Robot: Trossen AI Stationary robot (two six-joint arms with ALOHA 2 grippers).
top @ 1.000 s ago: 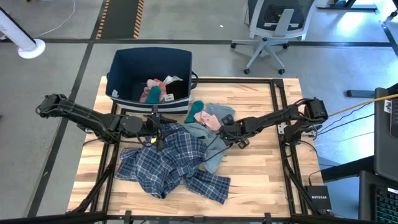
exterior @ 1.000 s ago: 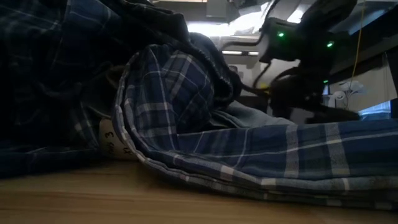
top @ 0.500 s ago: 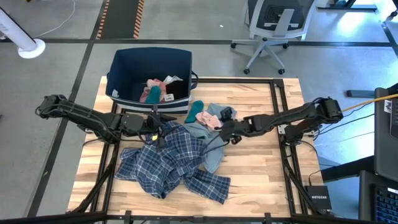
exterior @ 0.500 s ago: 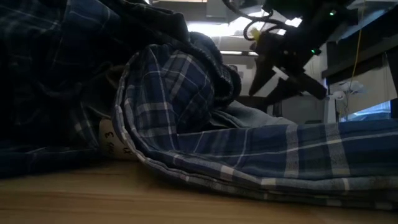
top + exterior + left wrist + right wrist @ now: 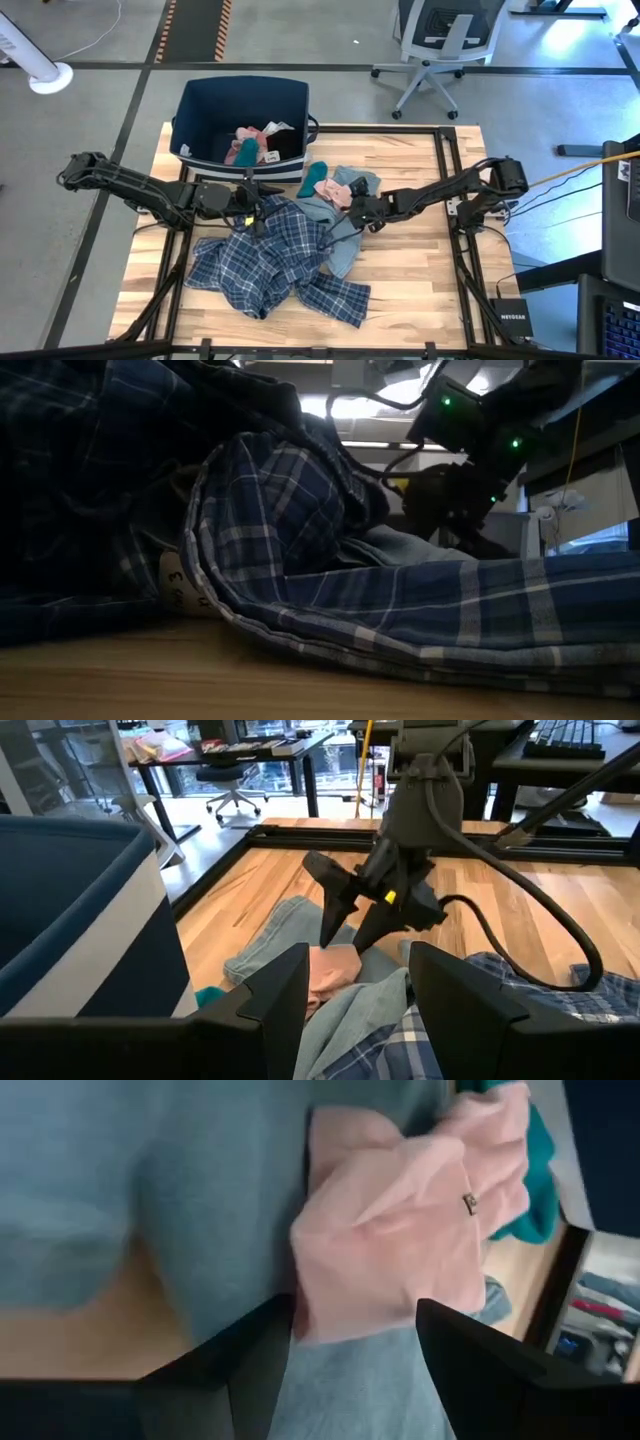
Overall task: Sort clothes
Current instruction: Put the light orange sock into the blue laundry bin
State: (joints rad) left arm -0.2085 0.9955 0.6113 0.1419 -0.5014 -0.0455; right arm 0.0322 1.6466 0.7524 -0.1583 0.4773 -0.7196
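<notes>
The clothes lie heaped at the table's middle. A large blue-white plaid shirt covers part of a light grey-blue garment. On that garment, beside a teal piece, rests a pink piece. More clothes lie in the dark blue bin. My right gripper is open and slants down over the pink piece, one finger on each side of its edge. My left gripper hangs open above the plaid shirt, with nothing between its fingers. My right gripper comes at the pink piece's edge slanting down from the table's right, its fingers open. Their tips are at cloth level over the pink piece and the grey-blue garment. Whether they touch the cloth, I cannot tell.
The bin stands at the table's far edge, left of centre. In the low view the plaid shirt fills the foreground and hides the right gripper's fingertips. Bare wood lies to the right and near. An office chair stands beyond the table.
My right gripper has risen, then come back down a little farther toward the table's left, over the pink piece, and its fingers have tipped more steeply downward. Its jaws stay open. The clothes have not moved.
</notes>
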